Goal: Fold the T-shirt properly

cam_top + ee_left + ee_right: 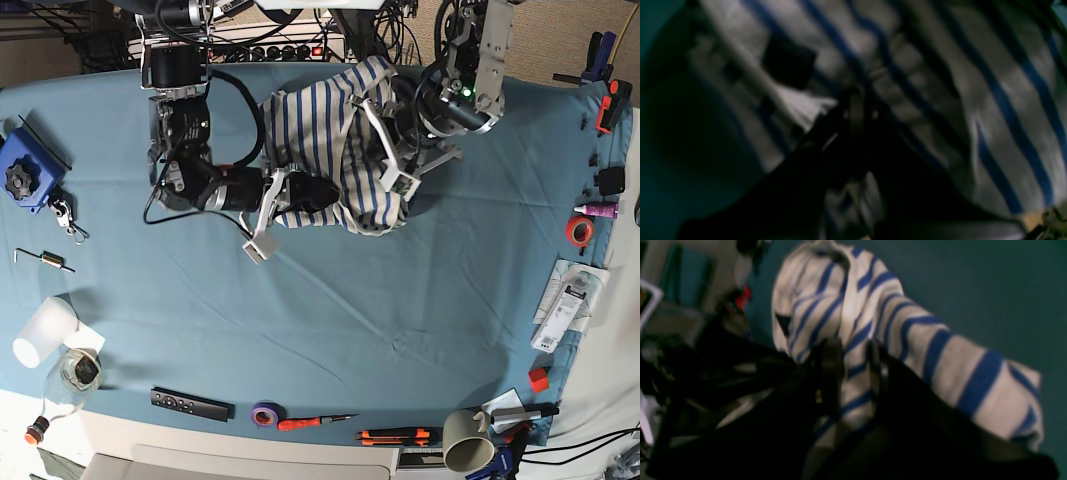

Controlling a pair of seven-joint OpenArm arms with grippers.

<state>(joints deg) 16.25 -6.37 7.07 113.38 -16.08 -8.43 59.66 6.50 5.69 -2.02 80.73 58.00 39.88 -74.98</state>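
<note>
The T-shirt (330,150) sits bunched in a heap at the far middle of the table (330,320), on the teal cloth, gathered up between the two arms, not spread flat.

The right gripper (850,373), which comes in from the left side of the base view, has its fingers (830,370) standing partly apart with a fold of striped cloth running between them. They look to be closed onto that fold, holding a thick pinch of fabric. The left gripper (857,106), on the right side of the base view, has its fingers pressed fully together. Its wrist view is dark and blurred, but striped cloth is drawn up against the tips, so I judge it has a thin bit of the shirt nipped, though I could not swear to it.

The step in hand seems to be lifting and opening the crumpled shirt so it can be laid out. To do it well, both arms should pull apart gently and evenly, keeping the cloth taut enough to shake out the bunching but not so hard that it slips from the thinner grip. Then lower it flat onto the open stretch of table nearer me, well short of the tools along the near edge.
</note>
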